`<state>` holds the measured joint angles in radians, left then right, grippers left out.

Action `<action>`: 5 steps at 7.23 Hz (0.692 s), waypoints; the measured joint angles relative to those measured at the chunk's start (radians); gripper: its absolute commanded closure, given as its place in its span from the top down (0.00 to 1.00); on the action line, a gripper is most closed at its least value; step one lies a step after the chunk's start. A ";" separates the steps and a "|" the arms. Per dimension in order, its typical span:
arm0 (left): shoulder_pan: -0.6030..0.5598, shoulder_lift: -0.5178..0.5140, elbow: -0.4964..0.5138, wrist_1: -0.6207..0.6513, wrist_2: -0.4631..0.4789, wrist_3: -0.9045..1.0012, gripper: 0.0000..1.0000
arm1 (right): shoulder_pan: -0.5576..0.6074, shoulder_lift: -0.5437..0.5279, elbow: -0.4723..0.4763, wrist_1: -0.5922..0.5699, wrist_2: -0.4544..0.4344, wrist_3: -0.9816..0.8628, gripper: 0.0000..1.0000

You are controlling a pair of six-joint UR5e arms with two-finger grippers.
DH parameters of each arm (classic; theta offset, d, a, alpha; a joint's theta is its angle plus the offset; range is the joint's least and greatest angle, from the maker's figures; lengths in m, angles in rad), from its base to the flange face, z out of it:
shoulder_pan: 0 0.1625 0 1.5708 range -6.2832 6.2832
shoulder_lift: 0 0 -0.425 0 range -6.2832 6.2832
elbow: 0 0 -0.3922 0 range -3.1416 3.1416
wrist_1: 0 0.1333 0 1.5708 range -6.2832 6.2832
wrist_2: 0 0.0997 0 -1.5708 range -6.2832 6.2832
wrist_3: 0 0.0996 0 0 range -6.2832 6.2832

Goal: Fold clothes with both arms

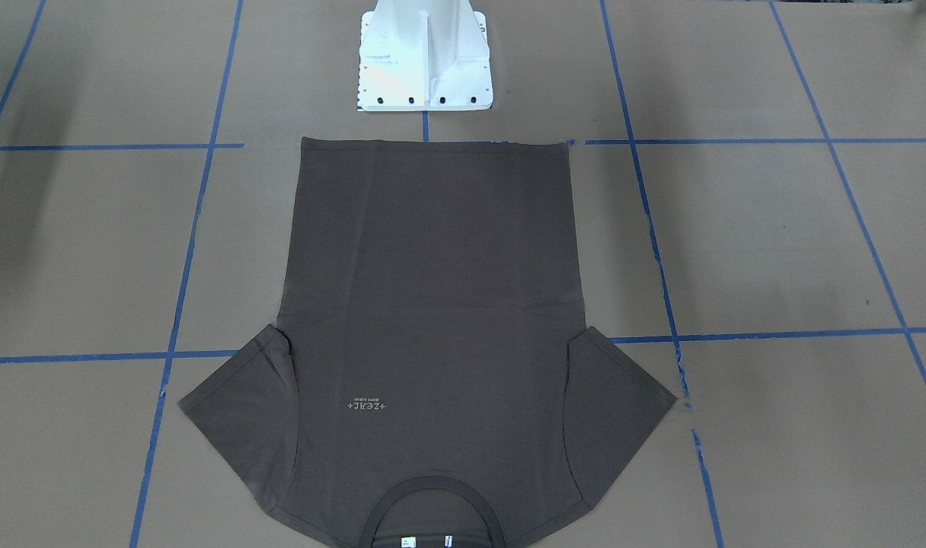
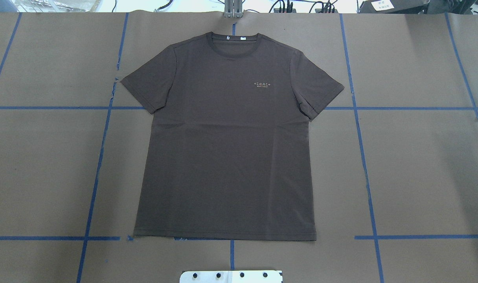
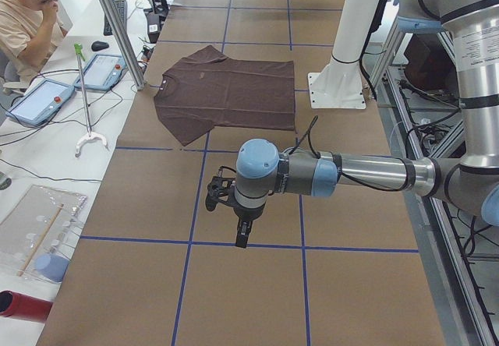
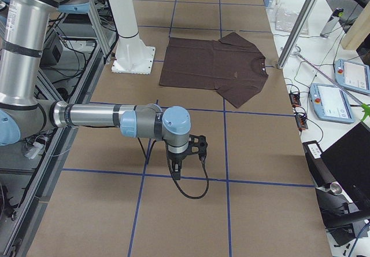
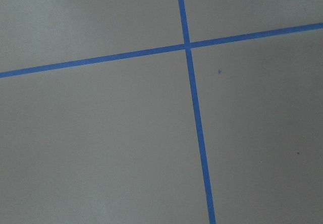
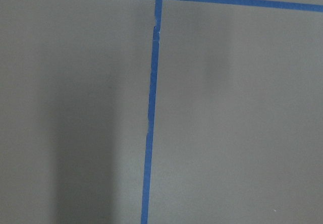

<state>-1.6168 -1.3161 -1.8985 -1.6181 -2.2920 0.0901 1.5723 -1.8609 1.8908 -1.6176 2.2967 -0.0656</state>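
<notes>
A: Left gripper [image 3: 243,241] hanging over bare brown paper [image 2: 420,165], pointing down. Spread or pressed together, can't tell. Same for right gripper [image 4: 175,169].
B: T-shirt [image 2: 227,149]?
A: Flat, face up, between both grippers, well apart from each. Folding not started, probably.
B: Advice?
A: Pinch both sleeve edges at matching spots, lift evenly, avoid dragging.
B: Room?
A: Blue tape grid [image 5: 194,113], white pedestal [image 1: 425,61], person [image 3: 27,19] seated well beyond left gripper.

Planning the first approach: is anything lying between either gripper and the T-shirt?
Nothing visible does. The T-shirt lies flat and alone. Only taped table separates it from the left gripper and the right gripper, each hanging above the table off to its own side.
</notes>
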 measured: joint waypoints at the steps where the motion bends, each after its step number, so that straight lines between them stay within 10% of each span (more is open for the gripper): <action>1: 0.000 0.000 -0.001 -0.001 0.000 0.001 1.00 | 0.000 0.000 0.000 0.000 0.000 0.000 1.00; 5: 0.002 -0.003 -0.036 -0.004 0.002 0.007 1.00 | -0.002 0.005 0.006 0.003 0.000 0.000 1.00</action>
<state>-1.6148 -1.3195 -1.9346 -1.6221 -2.2899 0.0974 1.5704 -1.8557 1.8971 -1.6150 2.2968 -0.0660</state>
